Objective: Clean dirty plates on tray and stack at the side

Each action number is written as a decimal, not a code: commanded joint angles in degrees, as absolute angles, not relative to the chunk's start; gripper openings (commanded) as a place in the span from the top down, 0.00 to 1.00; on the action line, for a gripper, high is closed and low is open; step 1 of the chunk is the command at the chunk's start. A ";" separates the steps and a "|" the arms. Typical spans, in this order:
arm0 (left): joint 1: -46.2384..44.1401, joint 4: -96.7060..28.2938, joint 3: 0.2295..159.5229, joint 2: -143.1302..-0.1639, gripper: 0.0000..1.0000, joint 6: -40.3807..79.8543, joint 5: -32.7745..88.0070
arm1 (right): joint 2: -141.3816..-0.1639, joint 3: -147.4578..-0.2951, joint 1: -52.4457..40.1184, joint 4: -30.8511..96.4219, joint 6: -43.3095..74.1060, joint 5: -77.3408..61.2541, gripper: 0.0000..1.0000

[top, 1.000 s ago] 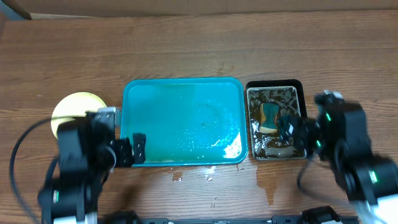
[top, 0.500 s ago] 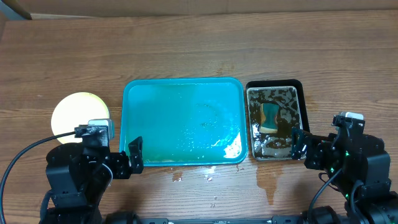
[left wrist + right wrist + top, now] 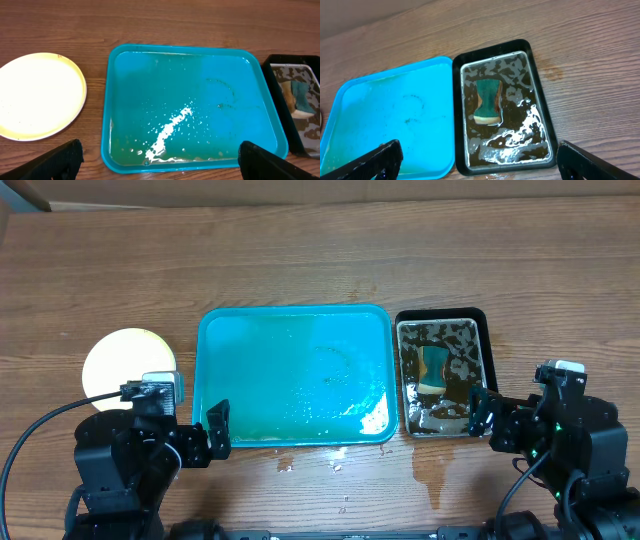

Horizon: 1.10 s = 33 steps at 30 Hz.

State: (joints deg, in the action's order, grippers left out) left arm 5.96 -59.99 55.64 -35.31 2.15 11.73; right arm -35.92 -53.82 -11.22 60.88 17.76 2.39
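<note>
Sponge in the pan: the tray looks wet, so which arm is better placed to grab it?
Right. The right tool hangs open beside the pan holding the sponge; the left tool is across the tray.

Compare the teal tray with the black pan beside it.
The tray is teal and much larger; the pan is black-rimmed and narrower. The tray carries only a thin wet film and droplets; the pan holds brown water with a sponge in it. Both are rectangular, round-cornered, raised-rimmed and wet.
</note>
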 commanded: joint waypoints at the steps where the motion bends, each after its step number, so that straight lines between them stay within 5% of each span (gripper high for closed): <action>1: 5.43 -60.01 55.16 -35.24 0.00 2.33 11.42 | -34.54 -53.28 -10.52 60.60 17.39 3.16 0.00; 8: 5.43 -60.01 55.16 -35.24 0.00 2.33 11.42 | -26.50 -49.12 -7.53 56.88 16.03 4.93 0.00; 21: 5.43 -60.01 55.16 -35.24 0.00 2.33 11.42 | -0.03 -20.38 -6.57 23.77 16.29 4.25 0.00; 33: 5.43 -60.01 55.16 -35.24 0.00 2.33 11.42 | -0.16 -3.11 -4.23 -5.67 16.29 4.23 0.00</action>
